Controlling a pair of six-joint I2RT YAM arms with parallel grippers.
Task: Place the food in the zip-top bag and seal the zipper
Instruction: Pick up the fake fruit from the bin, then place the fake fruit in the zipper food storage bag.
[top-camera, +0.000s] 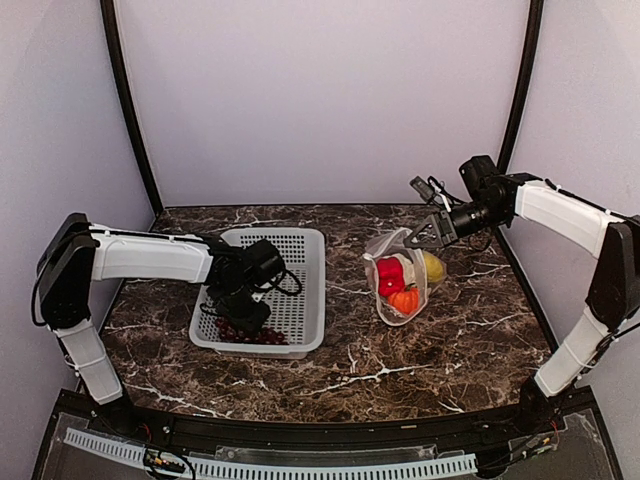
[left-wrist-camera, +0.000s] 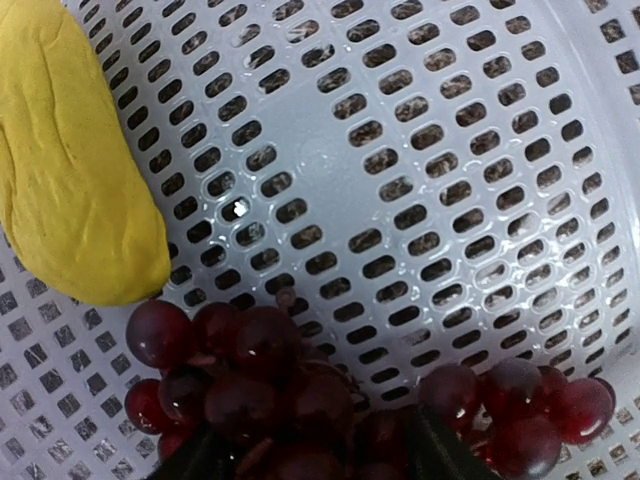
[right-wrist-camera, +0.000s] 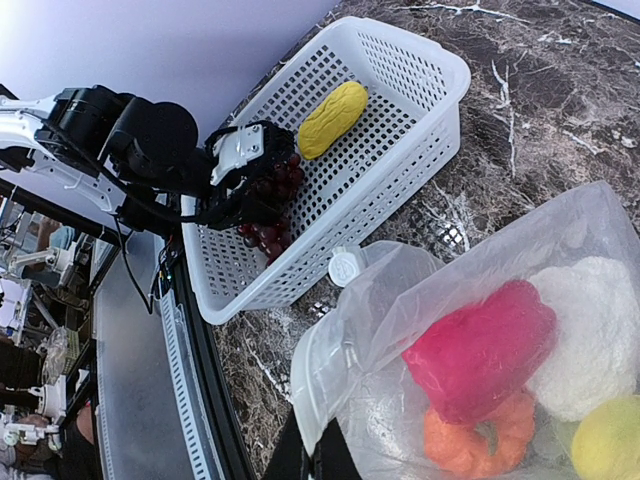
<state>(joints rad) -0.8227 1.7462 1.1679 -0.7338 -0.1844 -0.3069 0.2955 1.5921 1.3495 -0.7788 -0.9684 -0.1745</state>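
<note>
Grape bunch (left-wrist-camera: 260, 370) straddled by left gripper (left-wrist-camera: 315, 455) inside basket (left-wrist-camera: 450, 200), jaws part-open, hold unconfirmed. Zip-top bag (right-wrist-camera: 400, 290) rim pinched tight in right gripper (right-wrist-camera: 312, 455), mouth held open for loading; food (right-wrist-camera: 480, 350) lodged just beyond claw.

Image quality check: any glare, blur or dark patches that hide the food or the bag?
Top external: even, soft light, yet the grape bunch reads as a dark smudge in the near corner of the basket. Left wrist: sharp, with small highlights on grapes and basket wall. Right wrist: the zip-top bag film shines and slightly hazes the red pepper.
</note>
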